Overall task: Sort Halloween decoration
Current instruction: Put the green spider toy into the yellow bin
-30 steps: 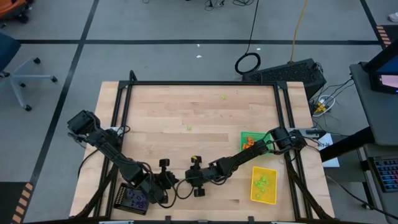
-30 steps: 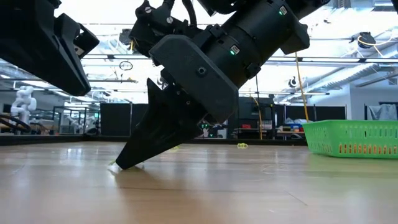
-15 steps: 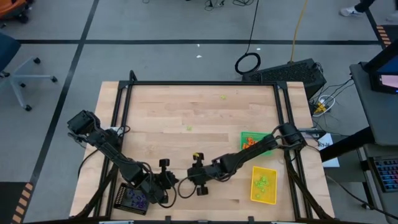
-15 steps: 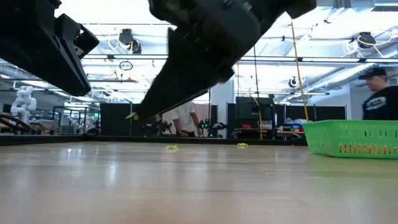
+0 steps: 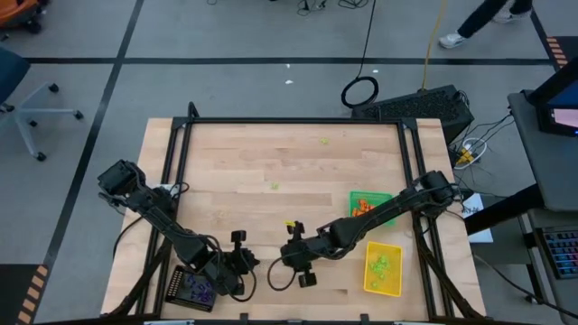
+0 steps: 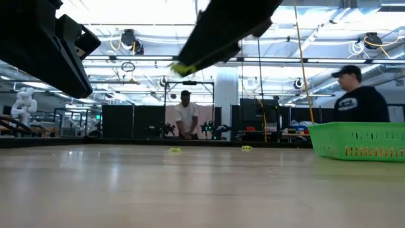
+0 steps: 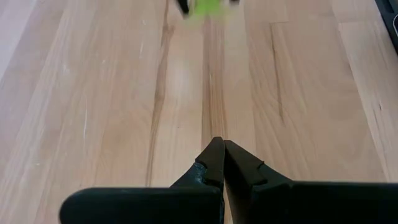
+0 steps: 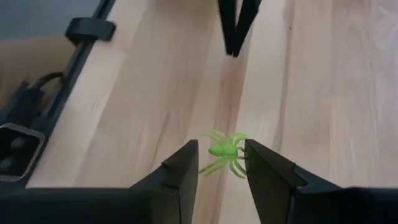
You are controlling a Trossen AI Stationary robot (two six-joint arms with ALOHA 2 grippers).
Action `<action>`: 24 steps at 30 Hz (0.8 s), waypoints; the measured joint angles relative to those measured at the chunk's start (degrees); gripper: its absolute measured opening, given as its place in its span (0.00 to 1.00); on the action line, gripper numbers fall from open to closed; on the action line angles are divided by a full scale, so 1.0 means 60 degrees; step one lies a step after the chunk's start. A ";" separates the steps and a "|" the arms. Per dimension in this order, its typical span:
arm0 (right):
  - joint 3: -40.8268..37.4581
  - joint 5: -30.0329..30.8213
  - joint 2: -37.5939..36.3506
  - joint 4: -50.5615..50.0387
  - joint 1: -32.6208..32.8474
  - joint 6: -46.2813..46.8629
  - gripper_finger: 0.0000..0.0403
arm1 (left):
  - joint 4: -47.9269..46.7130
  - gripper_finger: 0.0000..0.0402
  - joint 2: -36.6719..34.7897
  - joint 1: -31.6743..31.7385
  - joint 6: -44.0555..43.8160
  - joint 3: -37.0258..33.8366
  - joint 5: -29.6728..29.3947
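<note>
A lime green spider (image 8: 224, 150), one piece of the Halloween decoration, sits between the fingers of my right gripper (image 8: 221, 163) (image 5: 276, 260), which is shut on it above the table's near middle. In the low view the spider (image 6: 183, 68) shows at the fingertips, high over the wood. My left gripper (image 7: 218, 151) (image 5: 252, 264) is shut on nothing just to the spider's left, facing the right gripper. Two more green pieces (image 5: 325, 141) (image 5: 275, 187) lie on the far half of the table. My right gripper pinches the spider's body (image 8: 219, 150) between its two fingertips, and the legs (image 8: 231, 167) stick out past them. The fingers slant down from the table's right side. The spider is lifted clear of the table.
A green tray (image 5: 354, 196) with orange pieces and a yellow tray (image 5: 396, 249) with green pieces stand at the right; a black tray (image 5: 175, 282) with purple pieces stands at the near left. The green tray's wall (image 6: 361, 140) shows in the low view. People stand beyond the table.
My right gripper has risen from the tabletop with the green spider between its fingers and has gone a little toward the table's right edge. The spider, down at the wood a second ago, now hangs clear of it.
</note>
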 joint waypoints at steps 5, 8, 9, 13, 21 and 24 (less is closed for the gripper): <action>0.0000 0.0061 -0.0317 -0.0708 0.0213 0.0018 0.29 | 0.0000 0.02 0.0000 0.0000 -0.0002 0.0000 0.0000; -0.0071 0.0836 -0.0320 -0.0764 0.0359 -0.0034 0.29 | 0.0015 0.02 0.0000 0.0000 -0.0002 0.0000 0.0000; -0.0218 0.1085 -0.0329 -0.0513 0.0383 -0.0036 0.29 | 0.0015 0.02 0.0000 0.0000 -0.0002 0.0000 0.0000; -0.1223 0.1535 -0.0305 0.1133 0.0369 -0.0040 0.29 | 0.0041 0.02 0.0000 0.0000 -0.0002 0.0000 0.0000; -0.2577 0.1767 -0.0315 0.4128 0.0376 -0.0084 0.29 | 0.0076 0.02 0.0000 0.0000 -0.0002 0.0000 0.0000; -0.2619 0.1764 -0.0394 0.4134 0.0372 -0.0114 0.29 | 0.0073 0.02 0.0000 -0.0018 -0.0002 0.0000 0.0000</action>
